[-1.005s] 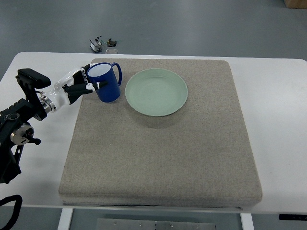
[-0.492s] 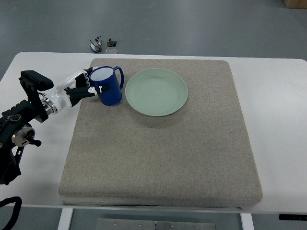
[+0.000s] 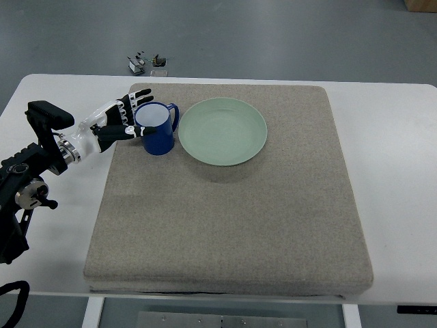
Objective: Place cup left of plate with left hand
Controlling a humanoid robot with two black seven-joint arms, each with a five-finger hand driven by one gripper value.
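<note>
Since the frame half a second before, the blue cup (image 3: 158,128) had gone from tilted to upright on the mat, and the left hand (image 3: 121,121) had loosened, its fingers (image 3: 138,100) fanning out where they had been wrapped around the cup.

The white table (image 3: 396,143) carried a grey felt mat (image 3: 232,219) that covered most of its top. On the far half of the mat lay the pale green plate (image 3: 222,131). The cup stood just to the left of the plate, close beside its rim, with the handle turned toward the plate. The left arm came in from the left edge over the bare table, and its hand sat at the cup's left side with the fingers spread apart; whether any fingertip touched the cup wall could not be told. Beyond the table, some small bits of hardware (image 3: 147,61) lay on the grey floor.
</note>
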